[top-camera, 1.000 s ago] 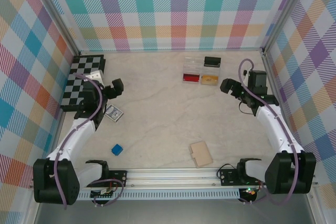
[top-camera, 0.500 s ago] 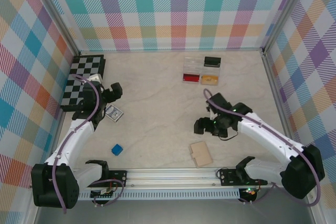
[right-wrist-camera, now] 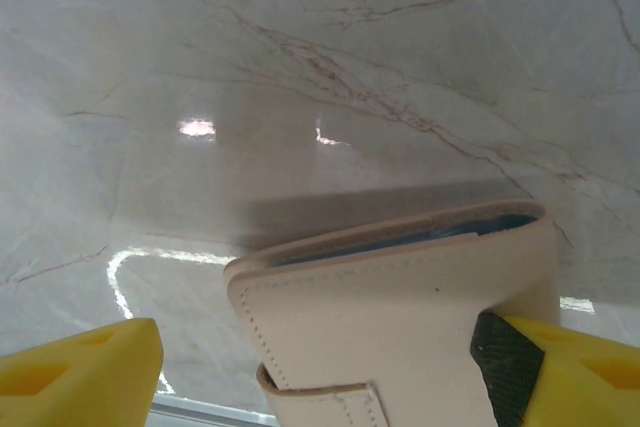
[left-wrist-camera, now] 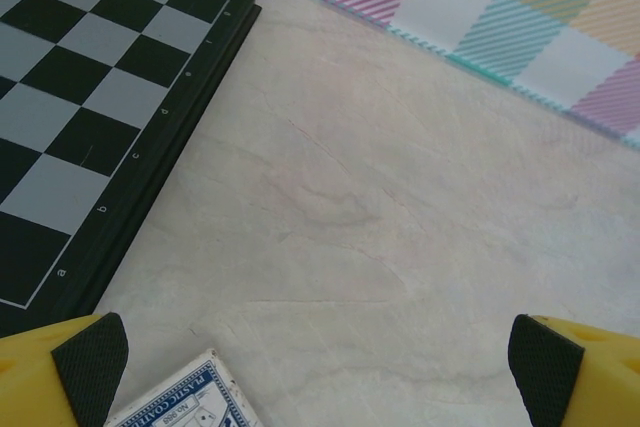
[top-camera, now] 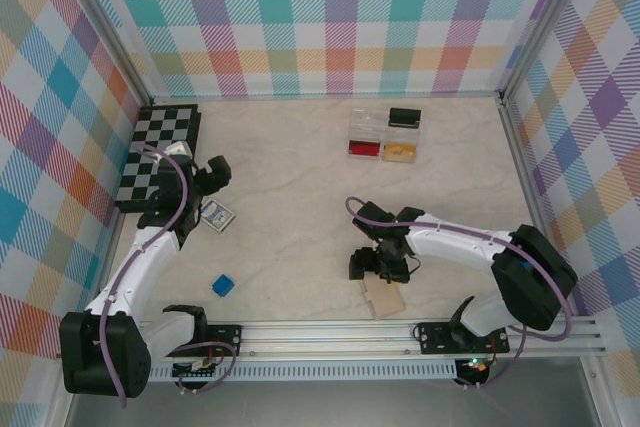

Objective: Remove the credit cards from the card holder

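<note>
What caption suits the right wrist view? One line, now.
Open right gripper straddles the folded tan card holder on the marbled table.

Robot lab: plaid-walled enclosure [top-camera: 330, 17], aluminium rail [top-camera: 330, 331].

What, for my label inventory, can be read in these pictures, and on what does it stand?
"a", "b", "c", "d": along the rim of the chessboard; the further letters are too small.
"PLASTIC COATED": on the card box, its end letters faint; the smaller line beneath is blurred.
Card holder: no writing seen.
Clear box: too small to read.
</note>
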You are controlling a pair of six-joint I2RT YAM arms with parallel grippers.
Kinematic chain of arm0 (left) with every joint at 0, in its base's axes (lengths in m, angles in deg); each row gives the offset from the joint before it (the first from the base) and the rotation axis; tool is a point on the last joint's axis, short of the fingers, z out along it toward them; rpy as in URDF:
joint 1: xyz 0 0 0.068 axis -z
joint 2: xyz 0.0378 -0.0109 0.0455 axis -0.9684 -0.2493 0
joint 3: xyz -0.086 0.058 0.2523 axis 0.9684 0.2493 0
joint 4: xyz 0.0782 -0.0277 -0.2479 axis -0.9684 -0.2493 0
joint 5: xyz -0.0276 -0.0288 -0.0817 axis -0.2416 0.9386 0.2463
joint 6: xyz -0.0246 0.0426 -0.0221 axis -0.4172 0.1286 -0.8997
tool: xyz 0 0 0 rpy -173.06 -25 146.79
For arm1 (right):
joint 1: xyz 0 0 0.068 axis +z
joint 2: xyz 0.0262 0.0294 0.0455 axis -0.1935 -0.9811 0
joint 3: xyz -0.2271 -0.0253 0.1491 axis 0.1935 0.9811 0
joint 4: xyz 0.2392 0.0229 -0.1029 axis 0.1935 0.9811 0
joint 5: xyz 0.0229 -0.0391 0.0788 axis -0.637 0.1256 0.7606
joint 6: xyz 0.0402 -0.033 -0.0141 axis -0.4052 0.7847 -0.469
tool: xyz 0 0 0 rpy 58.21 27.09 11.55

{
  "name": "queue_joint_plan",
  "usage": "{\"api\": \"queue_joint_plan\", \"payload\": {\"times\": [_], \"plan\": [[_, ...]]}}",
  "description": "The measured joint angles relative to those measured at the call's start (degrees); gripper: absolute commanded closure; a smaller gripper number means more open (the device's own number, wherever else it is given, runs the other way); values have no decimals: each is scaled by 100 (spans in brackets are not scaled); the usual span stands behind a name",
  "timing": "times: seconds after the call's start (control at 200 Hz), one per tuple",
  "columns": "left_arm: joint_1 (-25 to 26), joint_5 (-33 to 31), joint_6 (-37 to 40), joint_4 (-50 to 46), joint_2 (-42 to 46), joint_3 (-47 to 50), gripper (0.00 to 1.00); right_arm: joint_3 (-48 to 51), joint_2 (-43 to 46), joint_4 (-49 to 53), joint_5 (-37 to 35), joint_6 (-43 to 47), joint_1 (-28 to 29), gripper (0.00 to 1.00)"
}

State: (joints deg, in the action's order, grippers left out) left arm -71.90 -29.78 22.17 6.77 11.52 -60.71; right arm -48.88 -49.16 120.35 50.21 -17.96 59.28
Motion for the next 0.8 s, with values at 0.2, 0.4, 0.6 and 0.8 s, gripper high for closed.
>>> {"api": "queue_joint_plan", "payload": {"times": [0.2,0.4,0.6,0.8], "plan": [[0,46,-717,33,-188,0,0,-50,-195,-17,-153,-229,0,15],[2,675,-994,-219,-765,-190,0,-409,-566,98,-415,-308,-15,14],[87,1303,-1150,-474,-1108,-483,0,-1246,-1279,-212,-815,-68,-282,15],[348,1751,-1408,-570,-1239,-509,0,-1731,-1600,-800,-1134,328,-426,15]]}}
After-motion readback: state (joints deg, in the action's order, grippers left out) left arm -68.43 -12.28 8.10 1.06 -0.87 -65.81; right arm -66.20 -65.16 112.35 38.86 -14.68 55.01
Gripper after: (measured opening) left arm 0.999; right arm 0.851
